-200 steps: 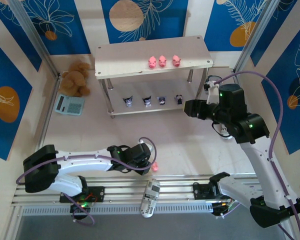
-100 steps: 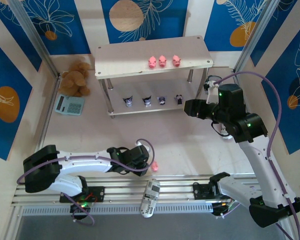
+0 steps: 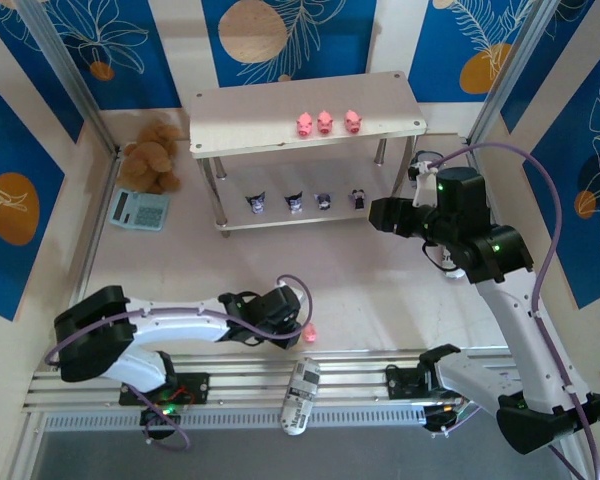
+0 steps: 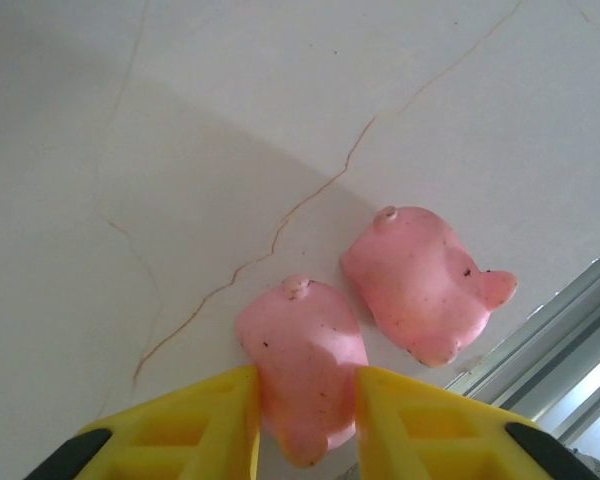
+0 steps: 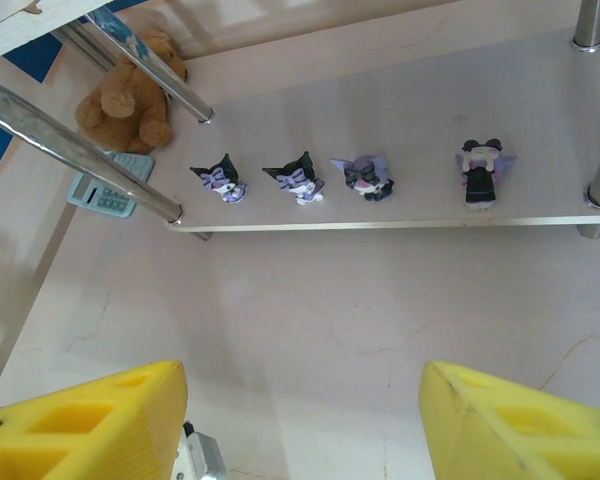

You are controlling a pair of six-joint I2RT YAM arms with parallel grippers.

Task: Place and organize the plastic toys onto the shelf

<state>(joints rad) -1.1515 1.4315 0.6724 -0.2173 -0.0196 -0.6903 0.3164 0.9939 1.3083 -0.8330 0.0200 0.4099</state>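
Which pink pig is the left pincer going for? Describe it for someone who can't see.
Start at the metal rail along the near edge of the table; two pink pigs lie just beyond it, by the left pincer. It is the pig between the yellow fingers; its neighbour lies free, closer to the rail.

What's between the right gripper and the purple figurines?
Nothing but bare table, per the right wrist view, from the right gripper up to the shelf edge before the purple figurines.
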